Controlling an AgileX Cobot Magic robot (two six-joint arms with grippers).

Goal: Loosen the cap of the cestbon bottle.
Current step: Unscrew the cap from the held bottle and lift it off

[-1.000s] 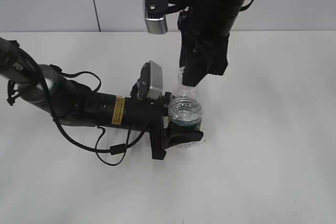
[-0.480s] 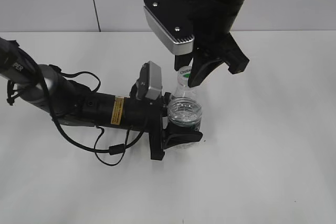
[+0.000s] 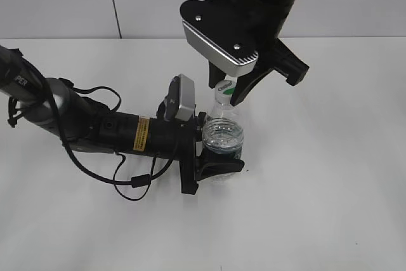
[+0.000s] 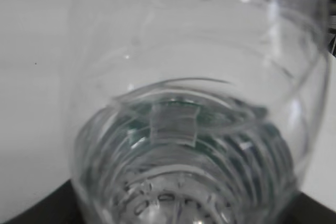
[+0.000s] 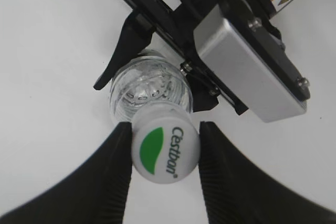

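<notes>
Right wrist view is showing me the cap [image 5: 165,153] sitting squarely between the right gripper [image 5: 164,169] fingers, both pads pinching its sides. I'm holding the cestbon bottle [image 3: 223,139] upright near the table's middle, its body clamped in the left gripper [image 3: 212,153], so the twist axis is running straight down through the cap.

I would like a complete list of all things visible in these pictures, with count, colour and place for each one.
cestbon bottle: one, clear with dark green label band, upright on the table, clamped in the left hand.
cap: one, white with green patch, on the bottle top, between the right hand's fingers.
table: one, white, under everything.
wall: pale grey, behind the table.
left hand: one, black, around the bottle body.
right hand: one, black, closed on the cap from above.
</notes>
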